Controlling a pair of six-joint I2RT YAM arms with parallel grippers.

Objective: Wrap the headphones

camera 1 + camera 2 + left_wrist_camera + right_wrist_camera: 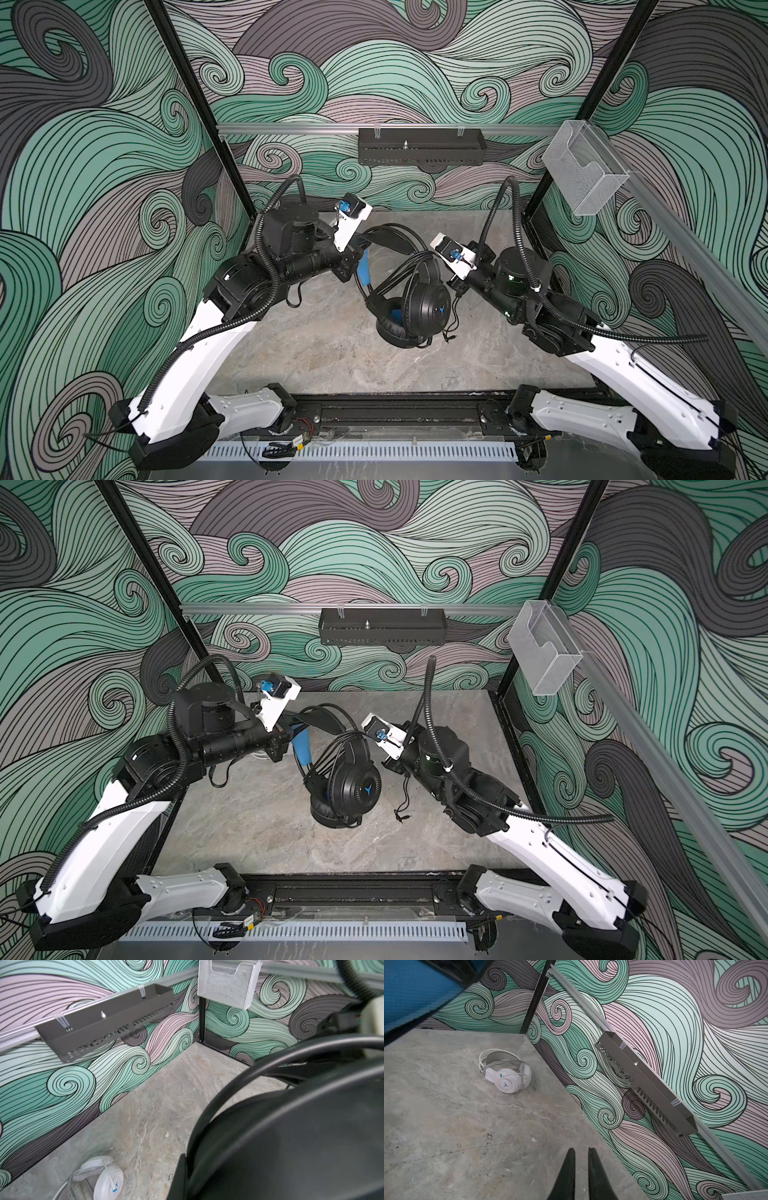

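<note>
- The black headphones [428, 307] hang between the two sets of jaws. Their headband arches up toward the left jaws, and one ear cup with a blue mark faces the top views.
- The headband's blue inner padding [365, 272] shows just below the left jaws. It also fills a corner of the right wrist view.
- Several loops of black cable [395, 278] run over the headband and down past the ear cup. The loose end with its plug [450, 337] dangles just beside and below the right jaws.
- The left gripper [355, 259] has its jaws clenched on the black headband. In the left wrist view the band sweeps right across in front of the camera.
- The right gripper [581, 1152] has its jaws slightly parted with nothing between them. The tabletop shows through the narrow gap.
- The white headphones [506, 1076] lie on the tabletop [332, 345], well apart from the right jaws and out ahead of them. Their pale cable is looped around the headband. In the left wrist view they sit low, beneath the left jaws [106, 1182].
- Whether the black set's lower ear cup touches the tabletop cannot be told.
- On the back wall's rail hangs a dark perforated tray [419, 151], far beyond both sets of jaws.
- A silvery mesh holder [582, 174] is mounted at the right-hand rail.
</note>
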